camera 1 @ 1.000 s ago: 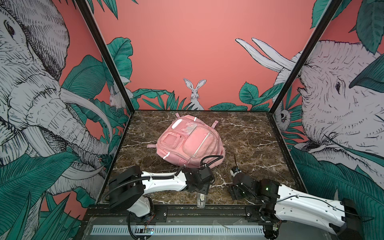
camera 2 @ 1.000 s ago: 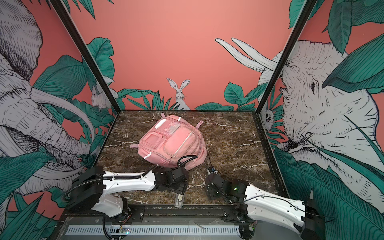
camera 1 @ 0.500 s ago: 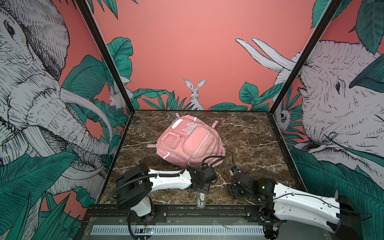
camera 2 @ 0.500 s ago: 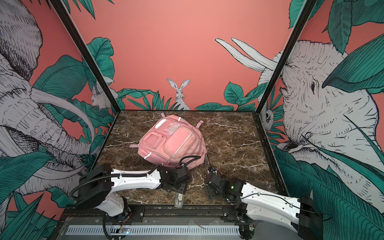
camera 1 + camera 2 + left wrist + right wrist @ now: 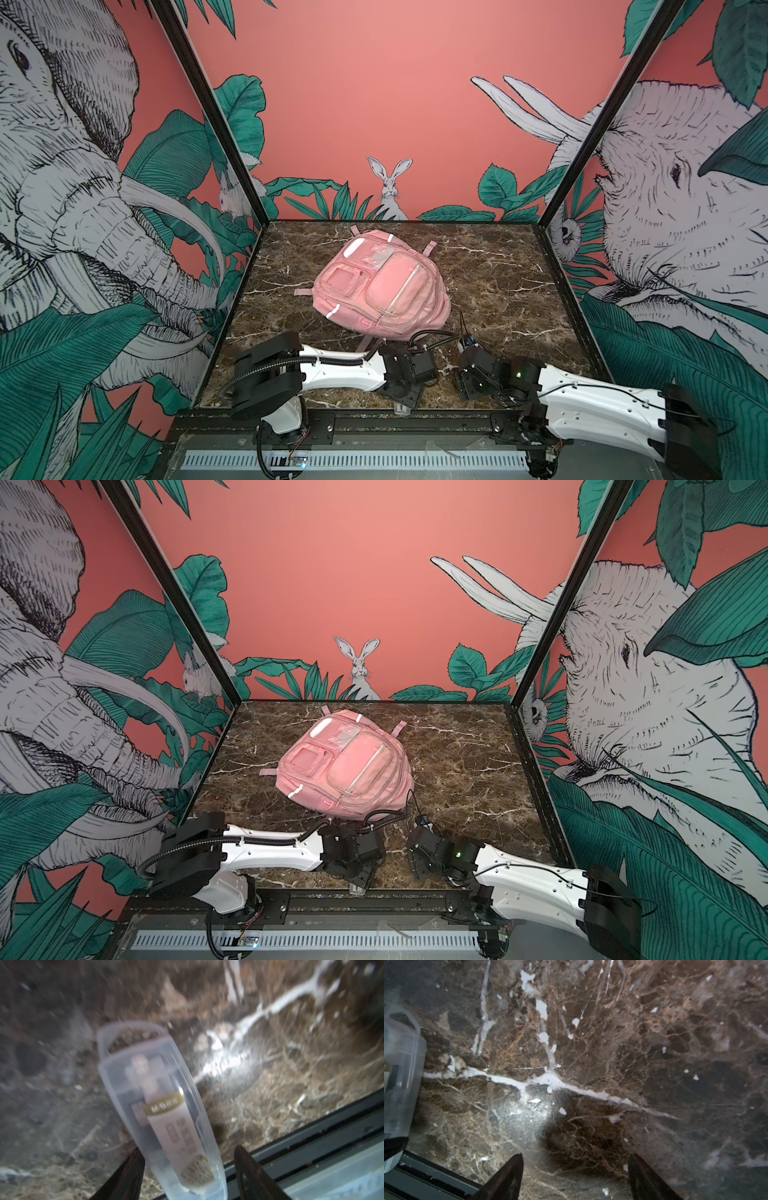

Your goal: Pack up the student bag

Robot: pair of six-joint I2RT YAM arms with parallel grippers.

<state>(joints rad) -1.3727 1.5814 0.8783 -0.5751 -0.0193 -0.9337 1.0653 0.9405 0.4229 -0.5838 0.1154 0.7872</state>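
Observation:
The student bag (image 5: 382, 286) (image 5: 345, 766), large, pink and soft with white reflective strips, lies front-up in the middle of the marble table. A small clear plastic case (image 5: 166, 1115) (image 5: 402, 409) with a beige labelled item inside lies at the table's front edge. My left gripper (image 5: 188, 1149) (image 5: 401, 395) hangs open over the case's near end with a finger on each side, and a gap shows beside one finger. My right gripper (image 5: 576, 1155) (image 5: 468, 384) is open over bare marble, just right of the case (image 5: 400, 1064).
The black front rail (image 5: 311, 1138) (image 5: 374, 419) runs right beside the case's near end. Printed walls (image 5: 582, 270) close in the table on three sides. Pink straps (image 5: 303, 292) stick out from the bag's edges.
My left arm has shifted slightly to the right above the case and its jaws have widened a little. The right gripper has edged slightly left. The bag has not moved.

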